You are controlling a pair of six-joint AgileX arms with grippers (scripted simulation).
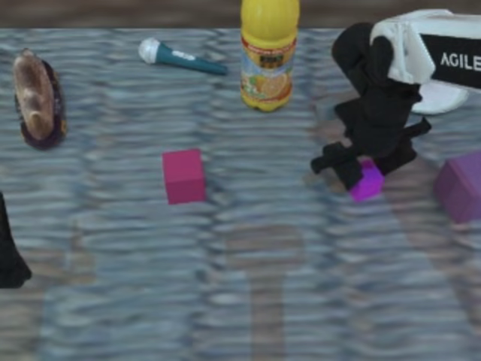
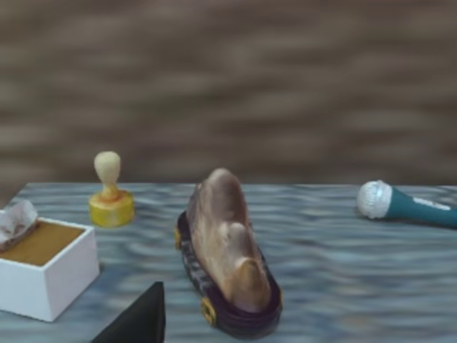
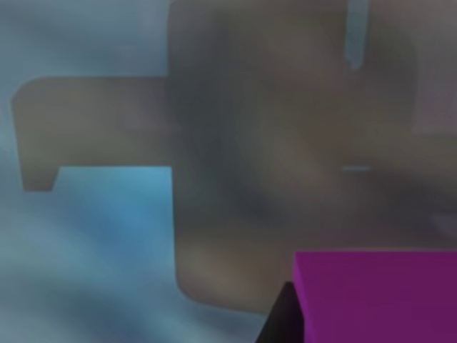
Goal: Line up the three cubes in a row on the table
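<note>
My right gripper (image 1: 362, 174) is shut on the small bright magenta cube (image 1: 370, 183), right of the table's middle. In the right wrist view that magenta cube (image 3: 378, 296) fills the corner beside one dark finger (image 3: 284, 319) and looks held above the blurred table. The crimson-pink cube (image 1: 183, 175) rests on the table (image 1: 248, 286) left of centre. At the right edge lies the largest, dull purple cube (image 1: 460, 186), just right of my right gripper. My left gripper (image 1: 9, 259) is parked at the left edge, open, with nothing in it.
At the back stand an orange juice bottle (image 1: 269, 53) and a teal microphone (image 1: 180, 57). A bread loaf on a dark wheeled tray (image 1: 37, 98) lies at the back left. The left wrist view also shows a white box (image 2: 43, 275) and a yellow stamp (image 2: 111, 193).
</note>
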